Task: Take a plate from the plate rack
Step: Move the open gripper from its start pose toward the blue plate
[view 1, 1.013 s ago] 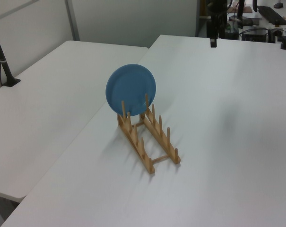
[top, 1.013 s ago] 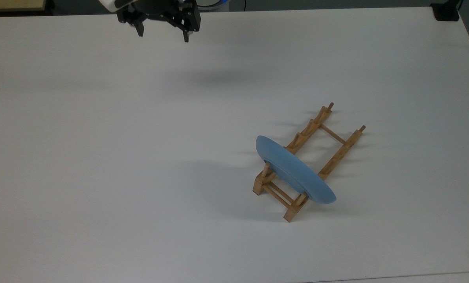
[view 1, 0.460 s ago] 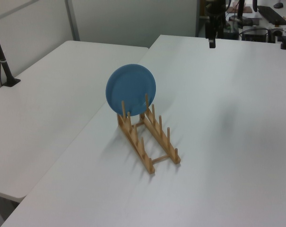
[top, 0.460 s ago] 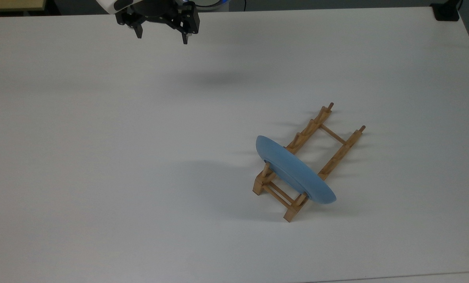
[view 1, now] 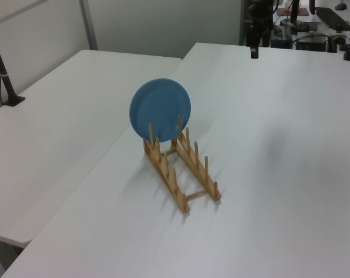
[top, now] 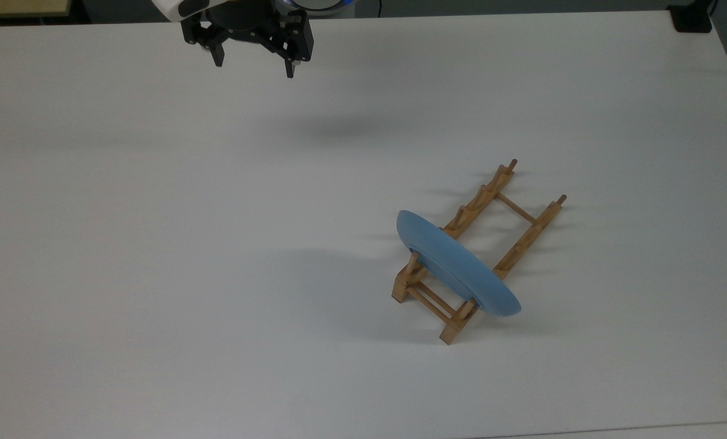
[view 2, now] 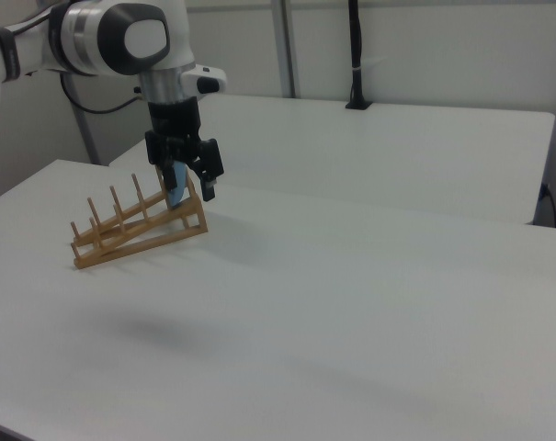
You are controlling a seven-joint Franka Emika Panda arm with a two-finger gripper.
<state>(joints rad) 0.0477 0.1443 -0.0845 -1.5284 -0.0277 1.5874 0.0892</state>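
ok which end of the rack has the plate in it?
The plate stands at the plate rack's end toward the top view's lower left; the slots toward the upper right are bare.

Pincer (top: 253, 69) at far edge of top view, left of centre, hanging in air, holding nothing. Fingers (top: 218, 59) point down, spread wide apart. Black pincer body under white wrist; in right view, white arm (view 2: 121, 37) reaches in from right view's left, pincer (view 2: 187, 190) pointing down.
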